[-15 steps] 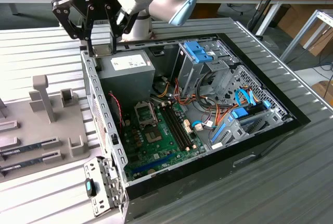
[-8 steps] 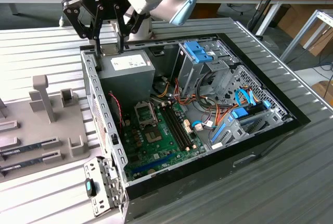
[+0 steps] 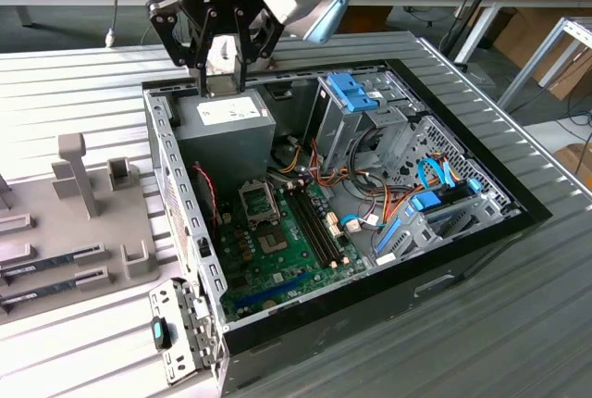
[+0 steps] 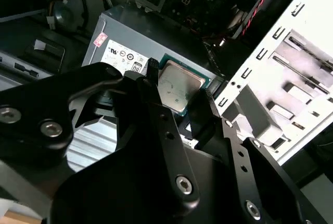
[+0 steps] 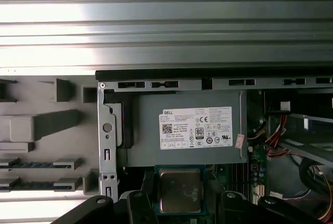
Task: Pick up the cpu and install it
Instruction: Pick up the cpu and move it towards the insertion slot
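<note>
We see strong white glare in bands along the ribs of the table [image 5: 166,26] in the first wrist view. In the exterior view the light is bright and even, but the inside of the computer case [image 3: 398,292] is dimmer. In the second wrist view the cpu [image 4: 179,87] reflects the light softly, and the black gripper [image 4: 179,82] is mostly in shadow.

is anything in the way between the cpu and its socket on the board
The gripper holds the cpu over the grey power supply, which lies right under it. The socket sits on the motherboard beside that box, and nothing visible stands over it; red wires run close by along the case wall.
</note>
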`<action>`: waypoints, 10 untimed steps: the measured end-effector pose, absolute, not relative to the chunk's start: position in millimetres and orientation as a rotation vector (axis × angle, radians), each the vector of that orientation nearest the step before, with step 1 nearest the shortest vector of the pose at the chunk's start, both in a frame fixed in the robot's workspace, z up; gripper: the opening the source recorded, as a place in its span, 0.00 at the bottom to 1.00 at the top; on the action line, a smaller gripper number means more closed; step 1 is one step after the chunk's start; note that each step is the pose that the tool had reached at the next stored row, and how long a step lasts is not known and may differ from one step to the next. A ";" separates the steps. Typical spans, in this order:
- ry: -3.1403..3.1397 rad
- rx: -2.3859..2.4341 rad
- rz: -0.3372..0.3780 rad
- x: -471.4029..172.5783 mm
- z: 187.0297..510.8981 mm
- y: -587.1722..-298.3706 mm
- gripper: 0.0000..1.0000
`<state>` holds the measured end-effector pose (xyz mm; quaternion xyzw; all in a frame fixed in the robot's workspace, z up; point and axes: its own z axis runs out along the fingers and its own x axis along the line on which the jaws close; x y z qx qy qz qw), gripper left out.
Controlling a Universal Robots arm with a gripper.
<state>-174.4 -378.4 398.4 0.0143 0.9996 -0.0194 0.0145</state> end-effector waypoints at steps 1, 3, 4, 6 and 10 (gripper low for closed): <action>3.112 0.044 -0.060 -173.3 398.4 -378.4 0.47; 3.112 0.044 -0.060 -170.6 398.3 -378.4 0.47; 3.112 0.044 -0.060 -168.6 398.3 -378.4 0.47; 3.112 0.044 -0.060 -164.5 398.2 -378.4 0.47; 3.112 0.044 -0.060 -158.4 398.1 -378.4 0.47</action>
